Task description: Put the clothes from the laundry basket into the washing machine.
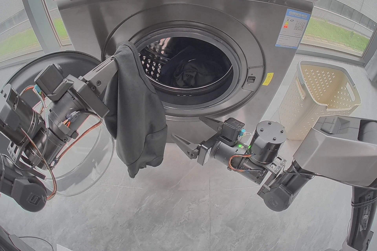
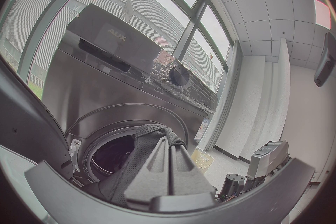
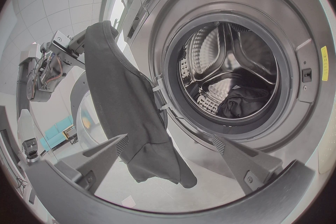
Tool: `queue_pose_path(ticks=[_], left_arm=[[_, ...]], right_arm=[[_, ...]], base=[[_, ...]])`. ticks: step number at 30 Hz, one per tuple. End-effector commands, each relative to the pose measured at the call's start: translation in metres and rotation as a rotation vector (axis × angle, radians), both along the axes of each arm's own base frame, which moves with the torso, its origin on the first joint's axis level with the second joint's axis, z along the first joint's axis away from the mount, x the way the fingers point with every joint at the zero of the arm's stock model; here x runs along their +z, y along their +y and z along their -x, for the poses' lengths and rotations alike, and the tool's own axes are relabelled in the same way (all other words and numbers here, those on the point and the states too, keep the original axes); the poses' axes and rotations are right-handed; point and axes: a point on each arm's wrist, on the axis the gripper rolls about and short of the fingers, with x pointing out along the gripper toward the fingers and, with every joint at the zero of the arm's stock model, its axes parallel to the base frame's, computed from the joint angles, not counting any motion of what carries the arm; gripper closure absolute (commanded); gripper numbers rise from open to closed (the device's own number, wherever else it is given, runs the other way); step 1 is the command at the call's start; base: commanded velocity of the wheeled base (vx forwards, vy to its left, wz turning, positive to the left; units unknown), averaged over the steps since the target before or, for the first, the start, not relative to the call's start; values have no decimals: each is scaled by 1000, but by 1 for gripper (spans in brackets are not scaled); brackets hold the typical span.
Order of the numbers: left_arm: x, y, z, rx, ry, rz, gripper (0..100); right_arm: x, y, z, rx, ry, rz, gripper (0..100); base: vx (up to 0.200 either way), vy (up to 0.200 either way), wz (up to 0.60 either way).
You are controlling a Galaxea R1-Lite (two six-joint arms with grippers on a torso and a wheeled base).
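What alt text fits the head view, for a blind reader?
The left gripper holds a dark grey garment at the mouth of the open washing machine, with dark clothes inside. The open right gripper hangs below; a laundry basket stands at right.

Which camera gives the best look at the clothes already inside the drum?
The right wrist view: the dark clothes lie unobstructed on the drum floor. The head view shows them shadowed; the left wrist view is too dark there.

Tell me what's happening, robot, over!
Left gripper shut on dark shirt, at washer mouth. Right gripper open, empty, below it. Door open; clothes already in drum.
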Motion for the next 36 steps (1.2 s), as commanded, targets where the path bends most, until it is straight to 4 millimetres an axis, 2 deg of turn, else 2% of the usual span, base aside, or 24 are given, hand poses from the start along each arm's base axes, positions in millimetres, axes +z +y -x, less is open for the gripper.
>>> queue_pose_path(ticks=[1, 5, 13, 14, 16, 17, 29, 36], left_arm=[[1, 0, 1, 0, -3, 2, 100], [0, 1, 1, 1, -2, 1, 100], [-1, 0, 0, 1, 1, 0, 100], [0, 1, 1, 1, -2, 1, 100], [0, 1, 1, 1, 0, 0, 100], [0, 1, 1, 1, -2, 1, 100], [1, 1, 1, 3, -3, 2, 100], [1, 2, 1, 4, -5, 2, 100]], right_arm=[[-13, 5, -12, -10, 7, 5, 0], [-18, 7, -23, -16, -6, -2, 0], [-19, 13, -19, 51, -10, -1, 0], [-14, 17, -22, 50, -32, -19, 0], [-19, 21, -27, 49, -37, -21, 0], [-21, 23, -29, 50, -39, -25, 100], [-13, 30, -30, 55, -63, -51, 100], [13, 12, -14, 36, -71, -54, 100]], base=[[0, 0, 0], [0, 0, 0], [0, 0, 0], [0, 0, 0], [0, 0, 0], [0, 0, 0], [0, 0, 0], [0, 0, 0]])
